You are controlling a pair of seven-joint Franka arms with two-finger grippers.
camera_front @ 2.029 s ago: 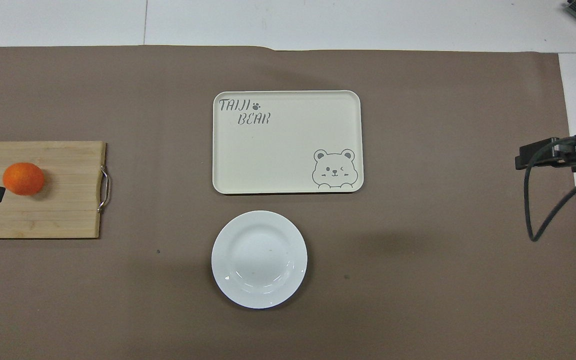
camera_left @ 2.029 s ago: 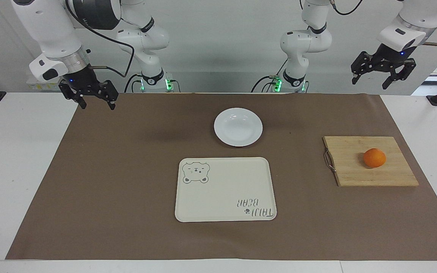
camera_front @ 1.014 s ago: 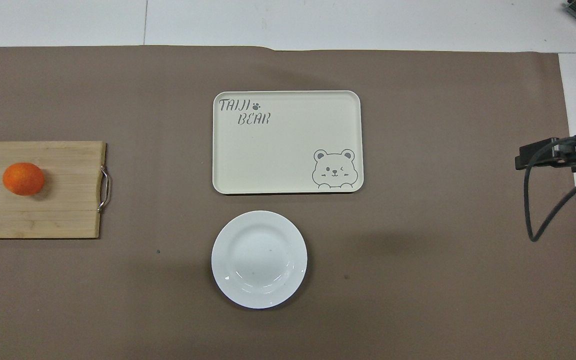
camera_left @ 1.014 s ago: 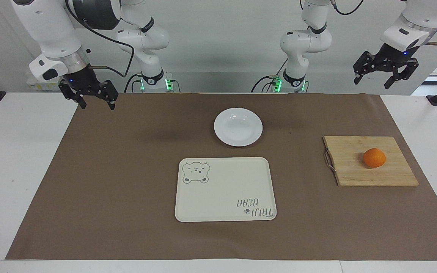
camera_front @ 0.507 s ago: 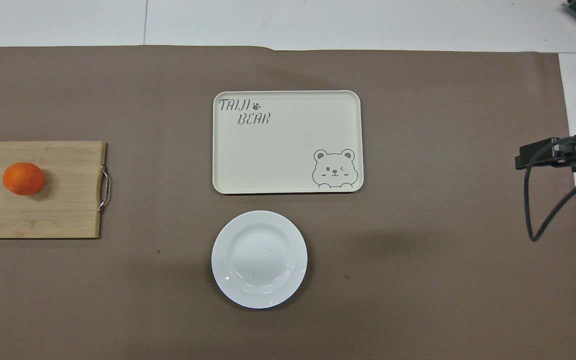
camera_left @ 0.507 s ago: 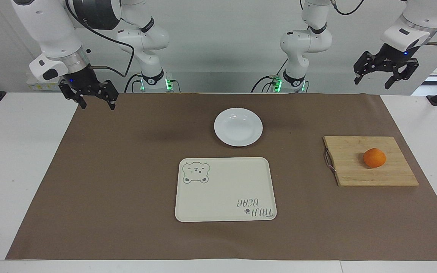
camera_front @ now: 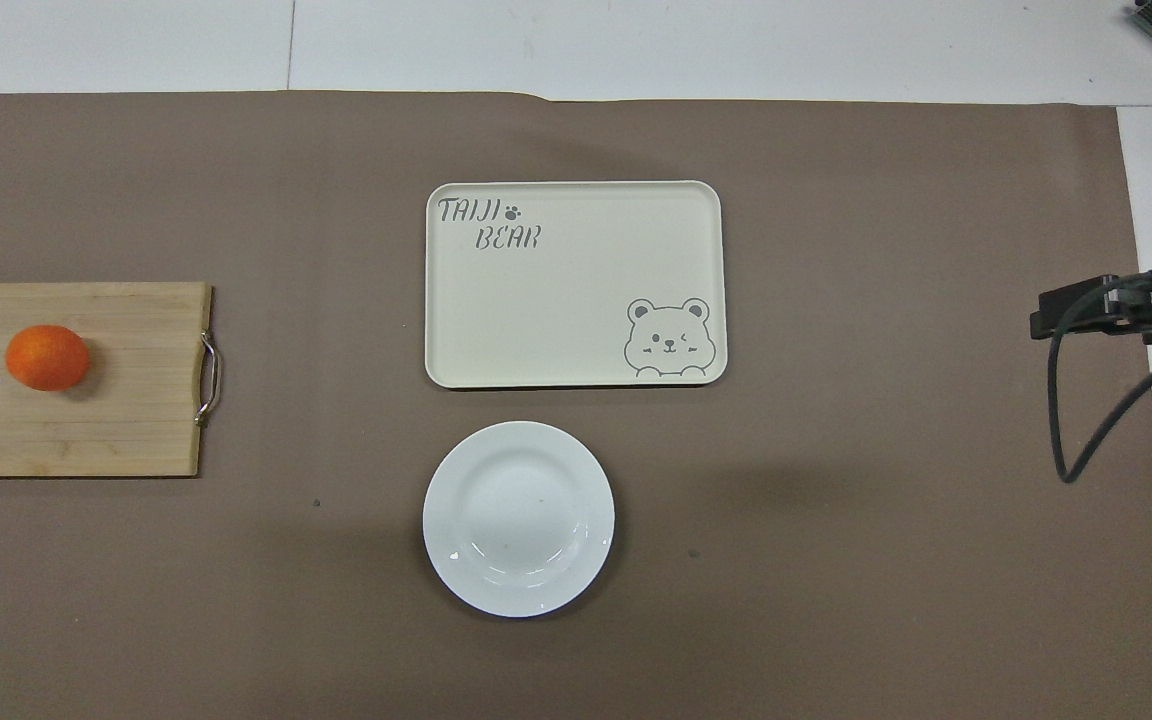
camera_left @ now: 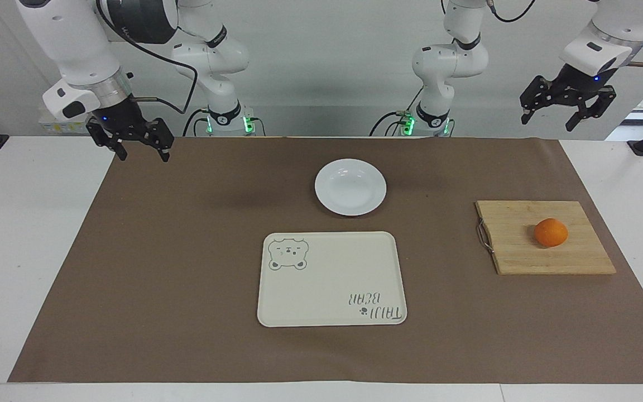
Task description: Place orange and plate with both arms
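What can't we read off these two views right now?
- Left end effector: overhead view shows only a black tip at the frame edge beside the orange; the rest is cut off.
- Right end effector: overhead view shows only part of it and its cable at the frame edge.
- Cutting board: one end is cut off by the overhead frame edge.
- Both arms' upper links: cut off at the top of the facing view.

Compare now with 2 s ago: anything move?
Nothing to speak of: the left gripper is still above the left arm's end of the table, open and empty. Right gripper, orange on the cutting board, plate and tray unchanged.
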